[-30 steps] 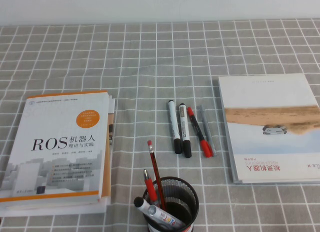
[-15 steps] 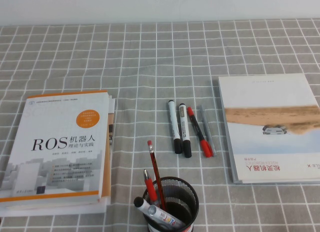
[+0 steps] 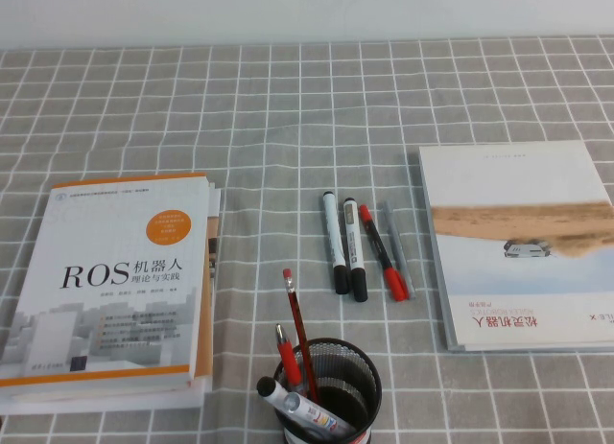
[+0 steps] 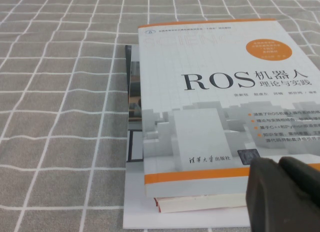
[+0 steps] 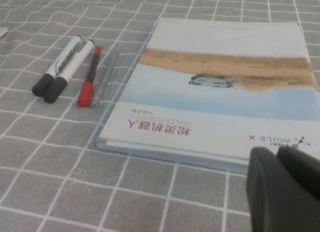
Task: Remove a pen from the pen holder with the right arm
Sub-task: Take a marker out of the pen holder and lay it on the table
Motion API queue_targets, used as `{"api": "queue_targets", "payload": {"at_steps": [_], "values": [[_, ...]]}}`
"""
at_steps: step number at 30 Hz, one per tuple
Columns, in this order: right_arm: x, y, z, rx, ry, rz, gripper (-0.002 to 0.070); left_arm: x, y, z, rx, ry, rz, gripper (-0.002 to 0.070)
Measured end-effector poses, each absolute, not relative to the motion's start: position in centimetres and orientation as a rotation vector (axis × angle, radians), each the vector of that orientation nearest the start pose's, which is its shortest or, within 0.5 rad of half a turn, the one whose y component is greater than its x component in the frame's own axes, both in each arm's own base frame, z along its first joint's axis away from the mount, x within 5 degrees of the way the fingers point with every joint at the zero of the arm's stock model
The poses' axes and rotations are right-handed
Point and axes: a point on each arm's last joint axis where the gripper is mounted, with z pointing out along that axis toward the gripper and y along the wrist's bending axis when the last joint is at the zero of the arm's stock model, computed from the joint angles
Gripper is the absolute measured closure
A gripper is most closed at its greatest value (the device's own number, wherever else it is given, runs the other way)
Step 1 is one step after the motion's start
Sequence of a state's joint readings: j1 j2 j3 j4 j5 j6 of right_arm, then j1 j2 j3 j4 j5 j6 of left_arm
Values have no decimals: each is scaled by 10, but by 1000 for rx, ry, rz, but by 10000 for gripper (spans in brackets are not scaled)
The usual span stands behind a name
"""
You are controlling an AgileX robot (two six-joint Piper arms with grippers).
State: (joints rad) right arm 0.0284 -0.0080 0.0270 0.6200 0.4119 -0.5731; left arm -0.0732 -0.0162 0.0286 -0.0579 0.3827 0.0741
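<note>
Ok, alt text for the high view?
A black mesh pen holder with four pens stands at the table's near edge; four pens lie beyond it, between a ROS book left and a booklet right. Left pincer and right pincer are out of frame.

The left arm's dark matte gripper (image 4: 278, 167) hangs low on the robot's left, tilted downward, its two blunt fingers pressed together. The right arm's matching dark gripper (image 5: 278, 154) hangs likewise on the right, fingers closed on nothing.
</note>
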Motion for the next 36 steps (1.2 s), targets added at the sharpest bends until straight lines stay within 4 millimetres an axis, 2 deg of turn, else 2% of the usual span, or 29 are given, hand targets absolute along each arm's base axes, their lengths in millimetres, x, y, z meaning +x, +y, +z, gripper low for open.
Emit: {"api": "queue_targets", "payload": {"at_steps": [8,15,18,23,27,32,36], "values": [[51,23,175,-164,1825,263,689,52,-6,170,103,1876,-57,678],[52,23,182,-47,1758,354,689,52,-6,170,103,1876,-57,678],[54,21,189,83,1687,443,688,52,-6,170,103,1876,-57,678],[56,14,201,422,1527,688,689,52,-6,170,103,1876,-57,678],[56,7,204,539,1457,708,688,52,-6,170,103,1876,-57,678],[56,11,204,494,1475,721,689,52,-6,170,103,1876,-57,678],[52,15,235,403,1434,744,688,52,-6,170,103,1876,-57,678]]}}
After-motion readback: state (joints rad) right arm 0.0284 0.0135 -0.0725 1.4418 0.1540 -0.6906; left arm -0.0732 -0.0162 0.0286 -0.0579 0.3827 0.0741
